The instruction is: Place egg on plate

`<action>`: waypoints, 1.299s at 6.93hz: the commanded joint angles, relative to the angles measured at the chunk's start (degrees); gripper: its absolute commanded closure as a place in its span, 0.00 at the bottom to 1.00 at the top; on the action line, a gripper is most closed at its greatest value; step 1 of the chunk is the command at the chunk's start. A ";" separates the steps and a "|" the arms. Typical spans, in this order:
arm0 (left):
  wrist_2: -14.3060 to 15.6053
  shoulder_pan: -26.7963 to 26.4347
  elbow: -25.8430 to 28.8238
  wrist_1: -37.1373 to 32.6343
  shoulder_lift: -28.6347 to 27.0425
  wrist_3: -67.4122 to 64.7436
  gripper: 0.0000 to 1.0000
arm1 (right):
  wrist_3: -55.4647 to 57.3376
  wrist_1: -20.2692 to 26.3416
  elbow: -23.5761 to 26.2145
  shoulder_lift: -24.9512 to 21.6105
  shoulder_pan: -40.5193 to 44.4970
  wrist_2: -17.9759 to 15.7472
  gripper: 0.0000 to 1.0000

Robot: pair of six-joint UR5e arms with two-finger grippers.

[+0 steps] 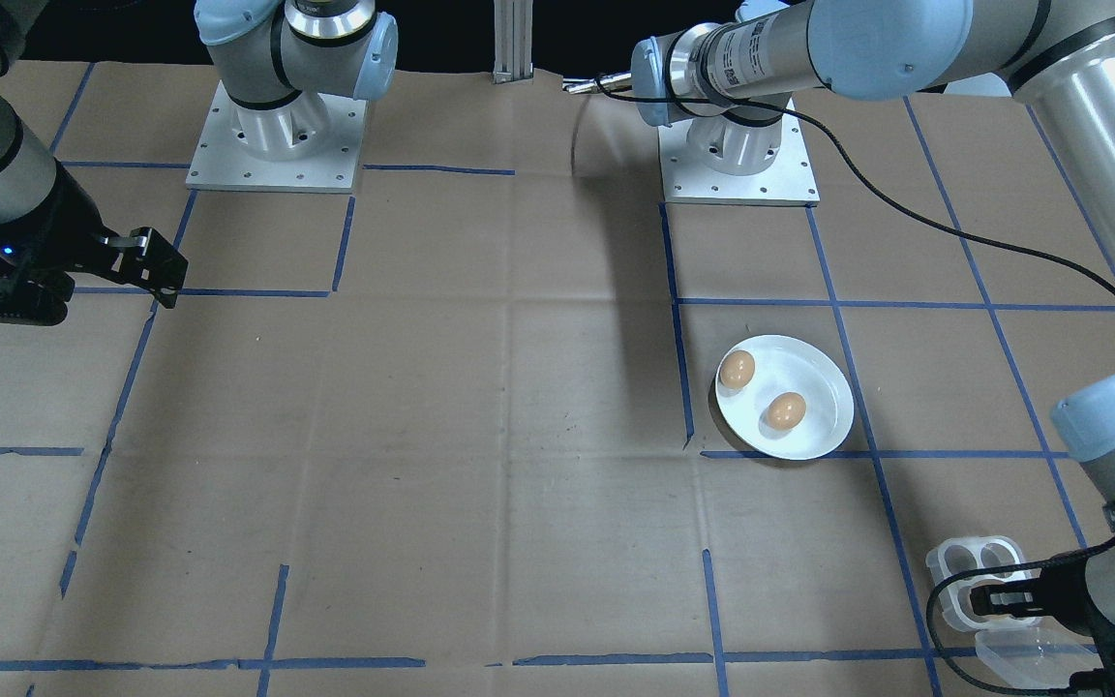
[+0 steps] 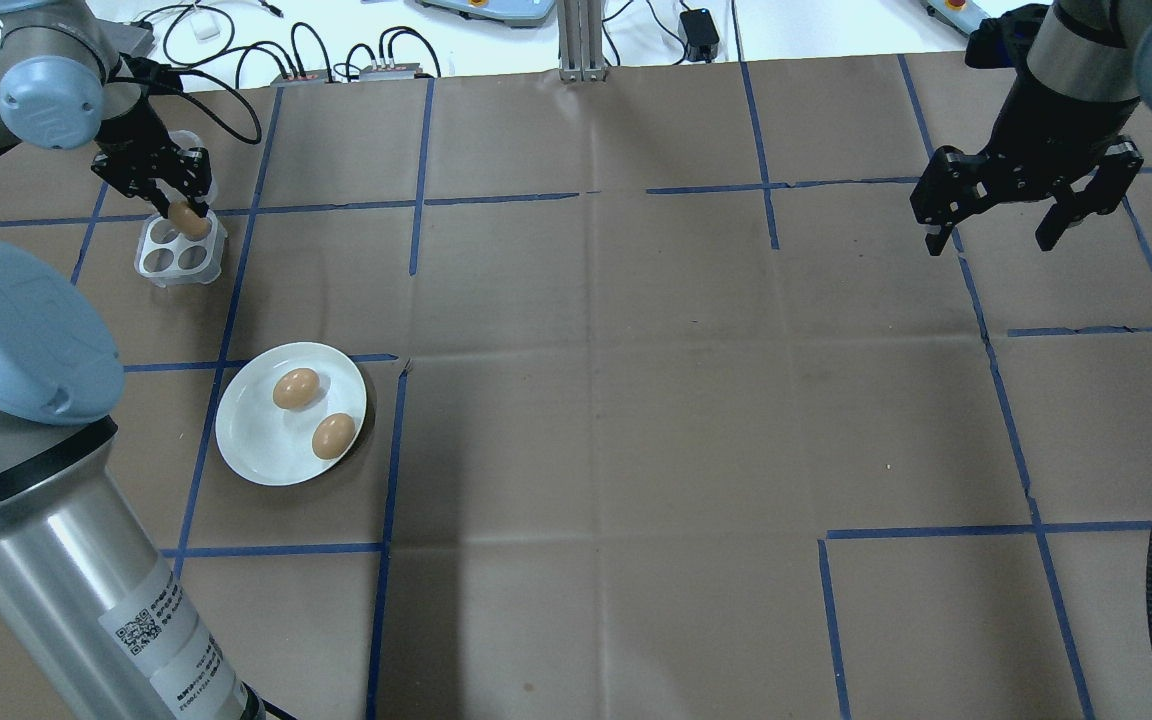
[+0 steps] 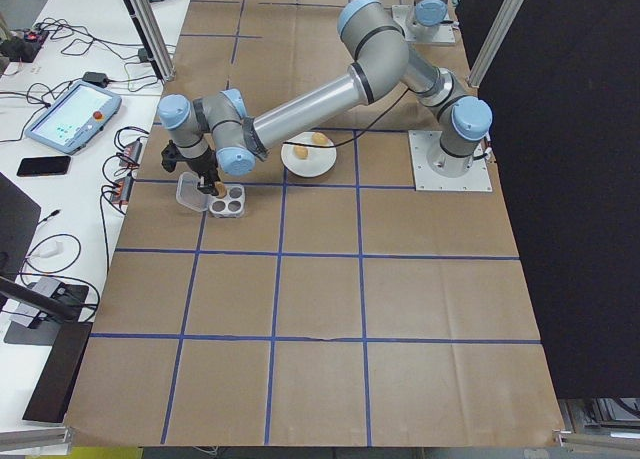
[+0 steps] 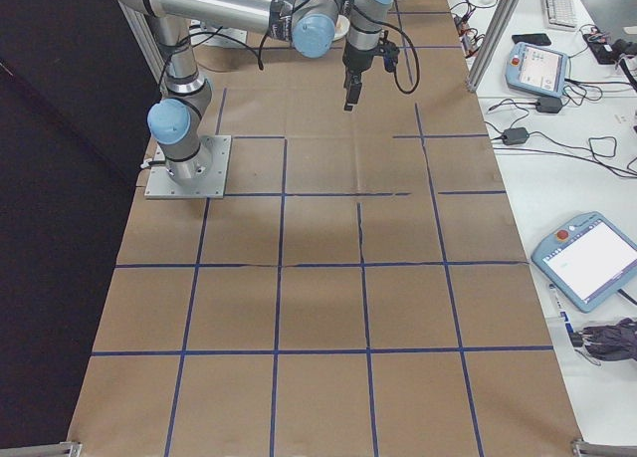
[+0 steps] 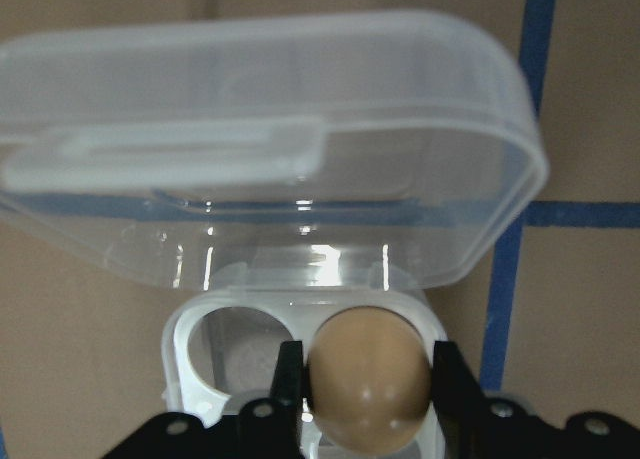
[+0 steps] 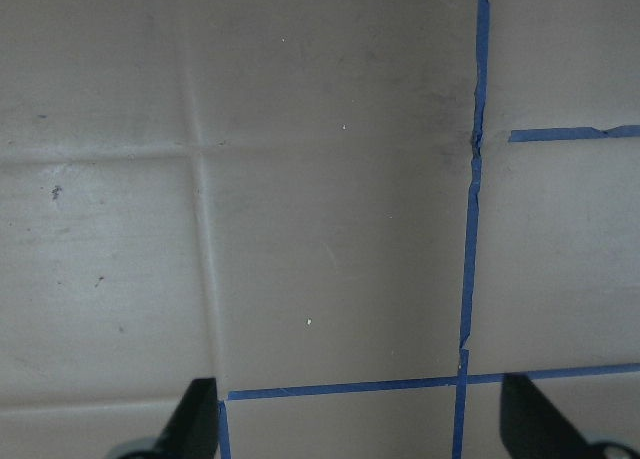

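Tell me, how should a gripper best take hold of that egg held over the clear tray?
From straight above, closing on the egg's two rounded sides. The whole egg is clear of the egg tray's hole, so the sides are the free surface. The left gripper is doing just that, fingers either side.

Six views of one papered table [image 2: 636,400]. Overhead from behind the robot, looking forward and down. Front-facing from across the table, steeply down, arm bases at top. Both share the white plate [image 2: 291,412] [image 1: 785,397]. Two high, distant views from opposite table ends. Left wrist close above a clear egg tray [image 5: 300,329]. Right wrist near bare paper and blue tape [image 6: 470,229].
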 commanded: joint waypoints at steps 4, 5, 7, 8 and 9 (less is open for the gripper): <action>-0.66 -1.57 -7.03 -15.89 18.17 -7.08 0.83 | 0.00 -0.05 0.00 0.00 0.00 0.00 0.00; -0.84 -3.14 -15.78 -15.29 24.13 -9.21 0.83 | 0.00 -0.05 0.00 0.00 0.00 0.00 0.00; -0.93 -4.39 -33.36 -9.44 34.78 -11.25 0.85 | 0.00 0.04 0.00 0.00 0.00 0.09 0.00; -0.93 -4.74 -41.19 -4.08 36.22 -11.34 0.85 | 0.00 0.04 0.00 0.00 0.00 0.00 0.00; -0.93 -4.66 -47.79 6.24 35.80 -10.47 0.85 | 0.00 -0.05 0.00 0.00 0.00 0.00 0.00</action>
